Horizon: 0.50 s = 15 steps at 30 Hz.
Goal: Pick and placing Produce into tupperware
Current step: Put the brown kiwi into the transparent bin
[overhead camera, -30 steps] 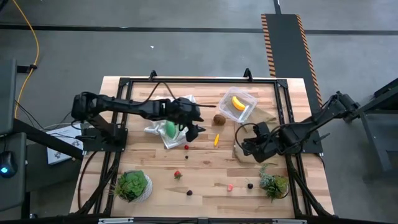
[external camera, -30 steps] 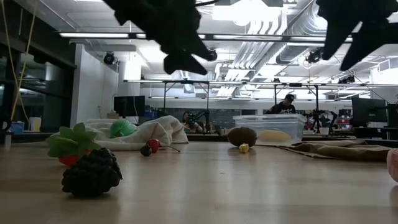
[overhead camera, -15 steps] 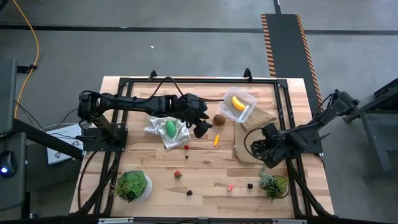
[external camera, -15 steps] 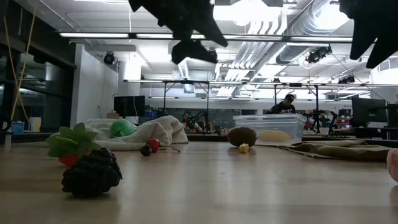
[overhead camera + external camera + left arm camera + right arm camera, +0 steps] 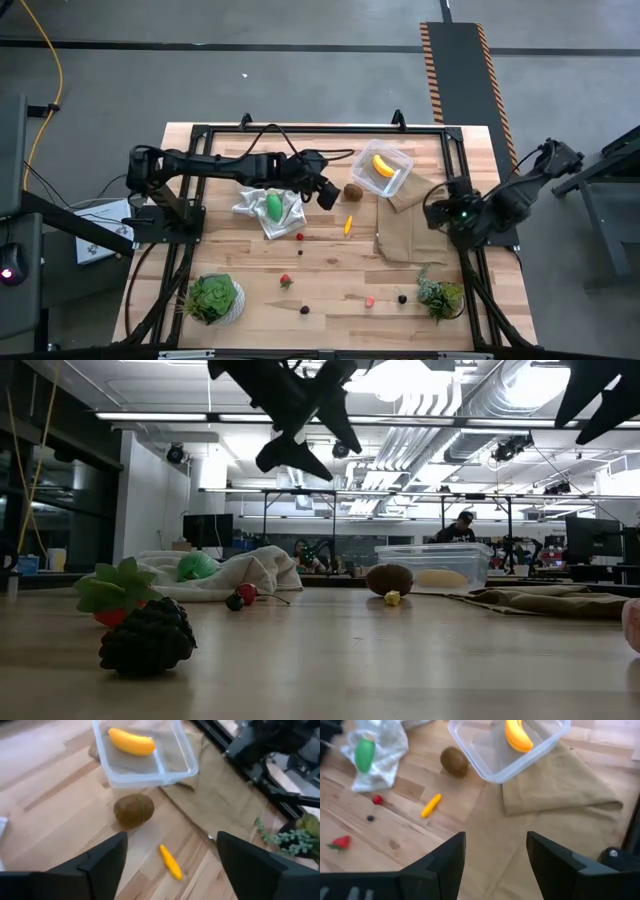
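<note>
The banana (image 5: 383, 166) lies inside the tupperware (image 5: 397, 158), the kiwi (image 5: 353, 191) just beside it. The left gripper (image 5: 327, 193) hangs above, fingers apart and empty. The right gripper (image 5: 441, 210) hangs over the brown cloth (image 5: 402, 235), fingers apart, its tips in plain sight.

One clear tupperware (image 5: 382, 168) sits near the table's far edge, with one yellow banana (image 5: 383, 165) in it. One brown kiwi (image 5: 353, 191), one small orange-yellow piece (image 5: 348, 224) and one green oval (image 5: 272, 206) lie out on the table. One strawberry (image 5: 286, 281), one pink piece (image 5: 369, 300), one red berry (image 5: 300, 237) and three dark berries (image 5: 304, 310) make up the small items. Two potted plants (image 5: 213, 298) stand at the near corners. Two cloths: one white (image 5: 262, 207), one brown (image 5: 405, 232).
</note>
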Tool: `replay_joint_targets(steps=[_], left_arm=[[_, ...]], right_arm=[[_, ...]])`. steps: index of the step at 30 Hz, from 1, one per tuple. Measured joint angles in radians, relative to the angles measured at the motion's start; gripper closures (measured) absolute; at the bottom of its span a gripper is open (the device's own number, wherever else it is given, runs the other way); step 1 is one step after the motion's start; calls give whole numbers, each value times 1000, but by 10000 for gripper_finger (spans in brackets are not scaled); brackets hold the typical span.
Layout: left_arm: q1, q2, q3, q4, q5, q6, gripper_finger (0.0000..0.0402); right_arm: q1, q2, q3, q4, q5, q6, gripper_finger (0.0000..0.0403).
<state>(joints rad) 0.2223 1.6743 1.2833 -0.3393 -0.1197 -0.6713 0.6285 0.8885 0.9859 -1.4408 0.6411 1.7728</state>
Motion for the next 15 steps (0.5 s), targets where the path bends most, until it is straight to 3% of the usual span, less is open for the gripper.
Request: replay_joint_targets(steps=[6,15], left_arm=[[1,30,-3,-18,22,-64,60],[-7,135,-2,53,52,-95,61]], right_arm=[[0,-46,0,-5,19,-52,203],[0,-64,0,-39,21,-101,203]])
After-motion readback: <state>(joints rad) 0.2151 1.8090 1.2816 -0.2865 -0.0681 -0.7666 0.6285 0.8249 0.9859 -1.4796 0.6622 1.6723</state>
